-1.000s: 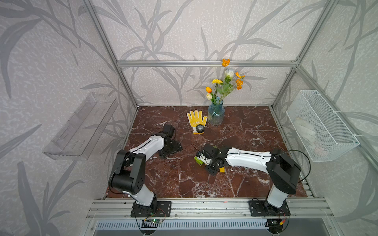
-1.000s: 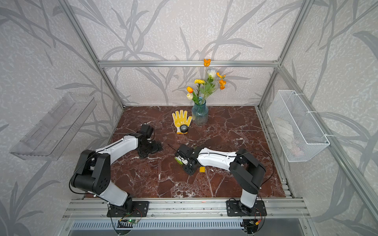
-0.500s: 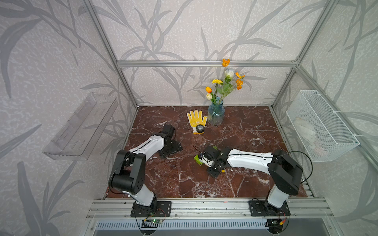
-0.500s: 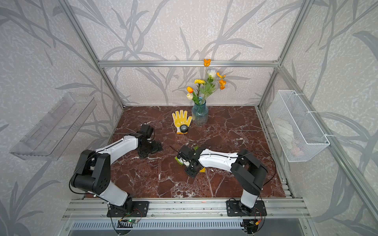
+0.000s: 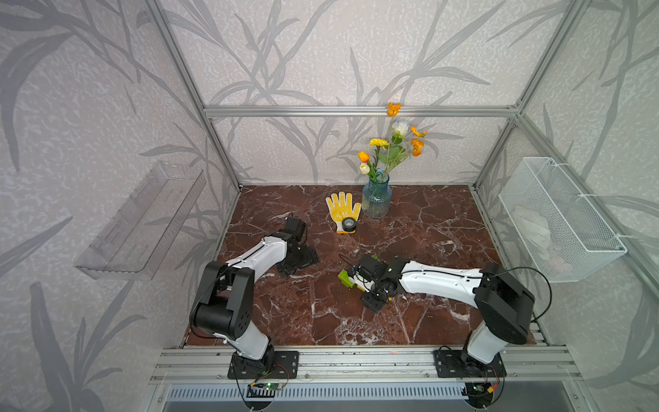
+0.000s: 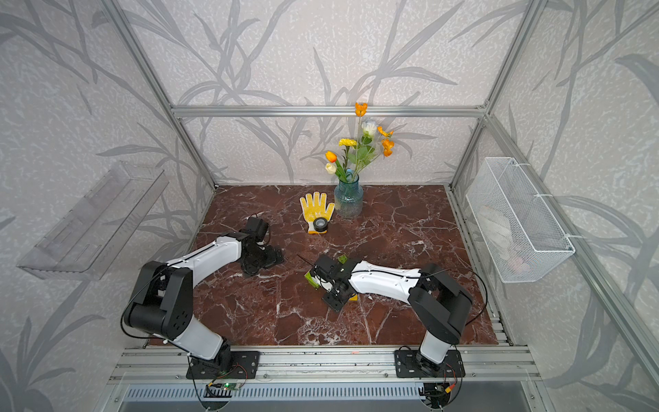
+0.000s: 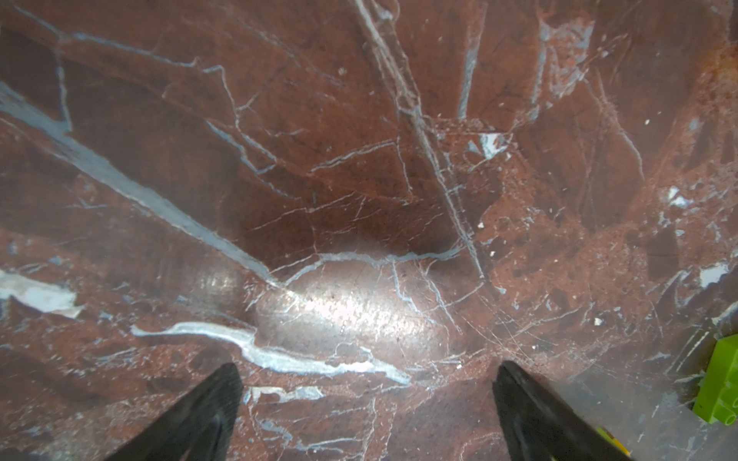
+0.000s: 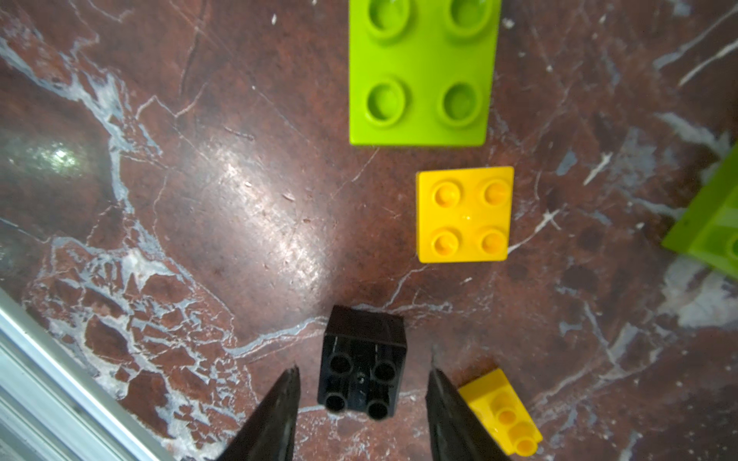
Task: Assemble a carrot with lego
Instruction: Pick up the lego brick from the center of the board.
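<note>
Both top views look steeply down from high above the front rail toward the back wall. They sit far enough off to hold the whole table (image 5: pixel 428 228), both arms and the vase (image 5: pixel 376 199) at 12 o'clock, and they share nearly everything, shifted slightly sideways. The left wrist camera sits close over bare marble toward 9 o'clock, looking past the left gripper (image 7: pixel 367 366). The right wrist camera sits close over the bricks (image 8: pixel 463 213) near centre, looking past the right gripper (image 8: pixel 364 364); some of these bricks show in both top views.

Yellow glove (image 5: pixel 341 208) under tape roll (image 5: pixel 348 224); vase (image 5: pixel 376 198) just beside
</note>
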You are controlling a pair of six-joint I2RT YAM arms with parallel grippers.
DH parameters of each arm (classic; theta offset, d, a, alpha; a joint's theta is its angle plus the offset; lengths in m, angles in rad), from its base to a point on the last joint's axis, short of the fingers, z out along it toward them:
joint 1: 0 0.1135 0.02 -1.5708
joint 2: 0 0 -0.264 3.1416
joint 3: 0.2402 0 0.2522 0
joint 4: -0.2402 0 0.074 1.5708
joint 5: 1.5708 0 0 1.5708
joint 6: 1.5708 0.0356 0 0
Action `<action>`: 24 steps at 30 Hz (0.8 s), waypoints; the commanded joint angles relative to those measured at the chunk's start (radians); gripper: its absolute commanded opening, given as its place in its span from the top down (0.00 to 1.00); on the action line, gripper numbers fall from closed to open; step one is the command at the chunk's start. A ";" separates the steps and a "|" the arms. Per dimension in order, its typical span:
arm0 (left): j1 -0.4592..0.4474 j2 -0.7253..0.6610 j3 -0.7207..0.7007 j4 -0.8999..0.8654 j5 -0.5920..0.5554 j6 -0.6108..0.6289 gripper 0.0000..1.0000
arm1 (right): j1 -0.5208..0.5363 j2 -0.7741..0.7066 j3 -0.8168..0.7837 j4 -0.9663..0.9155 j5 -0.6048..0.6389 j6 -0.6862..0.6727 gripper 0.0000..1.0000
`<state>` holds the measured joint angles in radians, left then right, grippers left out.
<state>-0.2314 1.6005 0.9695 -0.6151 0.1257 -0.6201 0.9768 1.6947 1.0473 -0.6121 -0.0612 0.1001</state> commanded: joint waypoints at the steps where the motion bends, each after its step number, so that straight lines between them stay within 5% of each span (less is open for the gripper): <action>1: -0.005 0.007 0.026 -0.020 -0.008 0.015 0.01 | 0.008 0.006 -0.003 -0.018 -0.002 0.010 0.48; 24: -0.006 0.009 0.025 -0.015 -0.007 0.014 0.01 | 0.010 0.048 0.006 -0.005 0.004 0.015 0.56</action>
<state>-0.2340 1.6009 0.9756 -0.6167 0.1257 -0.6201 0.9806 1.7397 1.0473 -0.6106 -0.0639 0.1089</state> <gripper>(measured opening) 0.994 0.442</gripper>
